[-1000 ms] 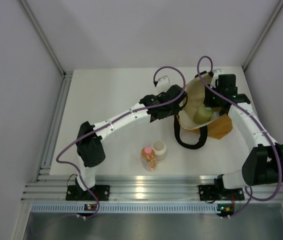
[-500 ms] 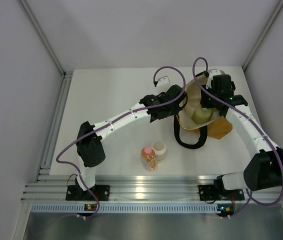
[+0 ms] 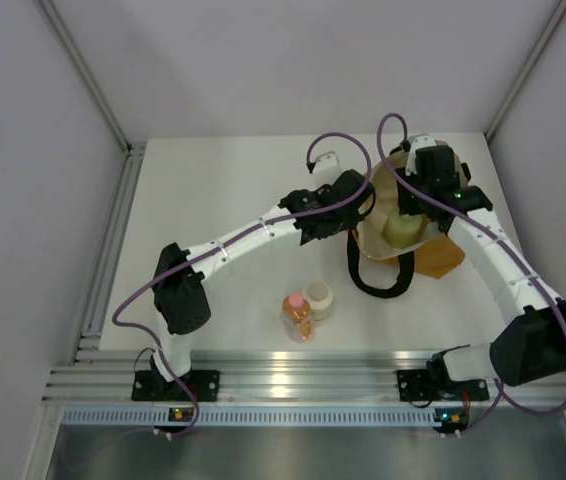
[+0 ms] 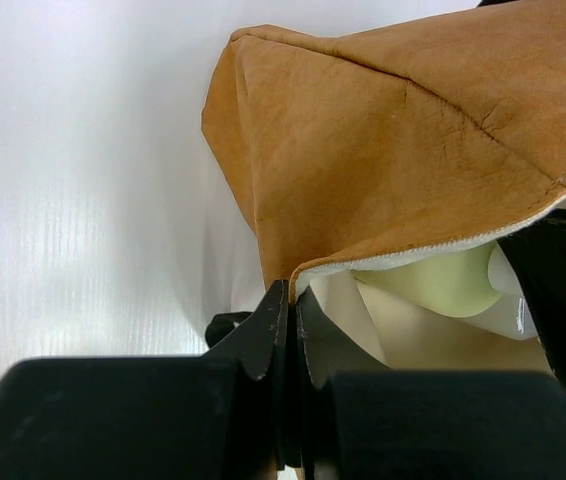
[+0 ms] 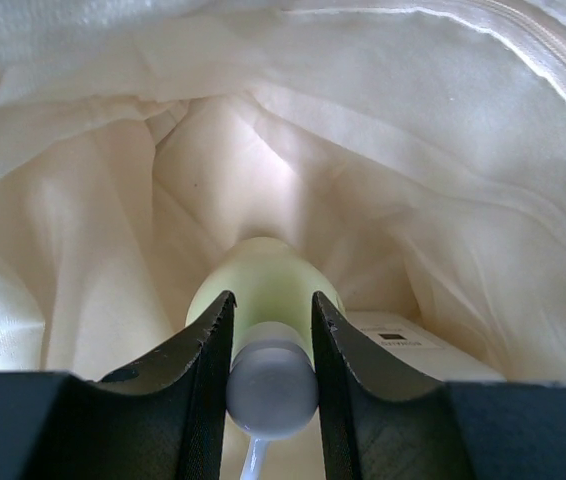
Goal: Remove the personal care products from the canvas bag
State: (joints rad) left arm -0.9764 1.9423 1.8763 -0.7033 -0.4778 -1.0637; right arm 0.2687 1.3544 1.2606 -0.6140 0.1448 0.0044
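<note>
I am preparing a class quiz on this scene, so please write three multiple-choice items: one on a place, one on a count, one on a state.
1. Where is the pale green bottle?
A. on the floor
B. inside the canvas bag
C. on a shelf

2. How many containers stand on the table outside the bag?
A. none
B. four
C. two

3. The left gripper is:
A. shut on the bag's rim
B. wide open
C. out of view

Answers:
1 B: the right wrist view shows it amid the cream lining, clamped by the right gripper.
2 C: only the orange bottle and the cream jar stand there.
3 A: the left wrist view shows it pinching the fabric edge.
</note>
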